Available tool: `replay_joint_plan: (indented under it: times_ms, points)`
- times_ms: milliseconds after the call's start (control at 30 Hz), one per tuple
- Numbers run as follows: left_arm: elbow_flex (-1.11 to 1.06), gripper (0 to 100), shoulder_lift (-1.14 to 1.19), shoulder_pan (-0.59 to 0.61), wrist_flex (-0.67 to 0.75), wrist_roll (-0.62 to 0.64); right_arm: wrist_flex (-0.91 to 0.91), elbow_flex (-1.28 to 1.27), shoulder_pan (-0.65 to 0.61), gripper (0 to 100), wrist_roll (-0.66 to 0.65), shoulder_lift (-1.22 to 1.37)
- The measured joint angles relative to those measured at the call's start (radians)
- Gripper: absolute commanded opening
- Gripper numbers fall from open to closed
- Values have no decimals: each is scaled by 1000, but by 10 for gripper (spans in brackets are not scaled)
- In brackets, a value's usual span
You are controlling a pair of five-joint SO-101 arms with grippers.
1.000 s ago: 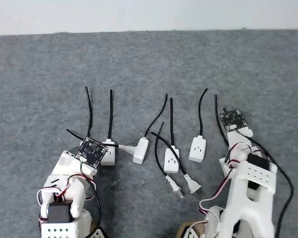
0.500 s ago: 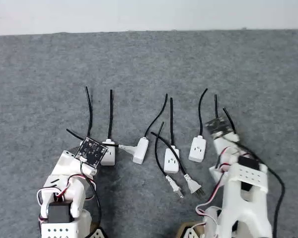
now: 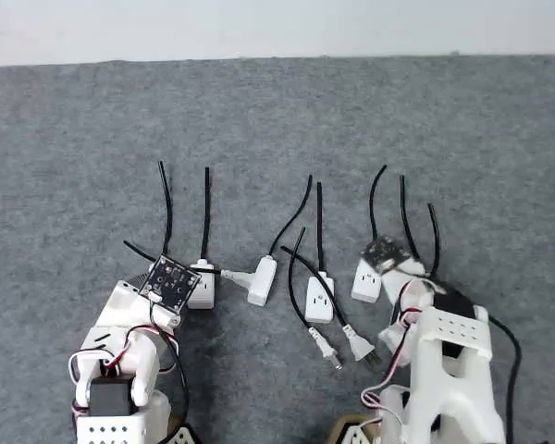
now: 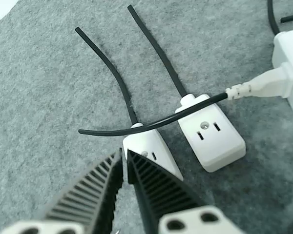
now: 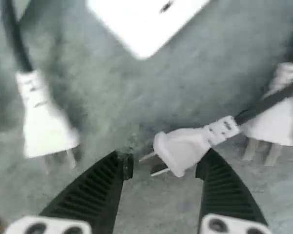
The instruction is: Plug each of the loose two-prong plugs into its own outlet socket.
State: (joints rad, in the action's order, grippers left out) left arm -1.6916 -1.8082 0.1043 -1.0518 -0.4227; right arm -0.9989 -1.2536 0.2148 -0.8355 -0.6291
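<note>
My left gripper (image 4: 124, 157) is shut with nothing in it and hovers over a white outlet socket (image 4: 149, 146). A second socket (image 4: 212, 139) lies beside that one, and a black cord crosses both. A white plug (image 4: 263, 85) sits in a third socket (image 3: 261, 277). My right gripper (image 5: 163, 163) is open low over the mat, with a loose two-prong plug (image 5: 183, 146) lying on its side between the fingers. Another plug (image 5: 44, 122) lies to one side and a third (image 5: 278, 126) to the other. Two loose plugs (image 3: 326, 350) (image 3: 361, 344) lie left of the right arm (image 3: 449, 356).
Two more white sockets (image 3: 319, 298) (image 3: 365, 277) lie mid-table, the latter beside the right arm's wrist. Short black cords (image 3: 206, 208) fan out from every socket and loose plug towards the back. The far end of the grey mat (image 3: 277, 111) is bare.
The right arm has swung left and drawn back, bringing its wrist from the far right to beside the rightmost socket. The left arm has kept still.
</note>
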Motion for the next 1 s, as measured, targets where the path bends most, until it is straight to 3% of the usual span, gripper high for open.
replay_joint_plan:
  times_ms: [167, 867, 1000]
  points:
    - [0, 14, 0, 0, 0, 0, -6, -5, -11, 9, -14, -3]
    - [0, 14, 0, 0, 0, 0, -6, -6, -15, 9, -12, -17]
    - [0, 14, 0, 0, 0, 0, -14, 66, -21, 9, 80, -31]
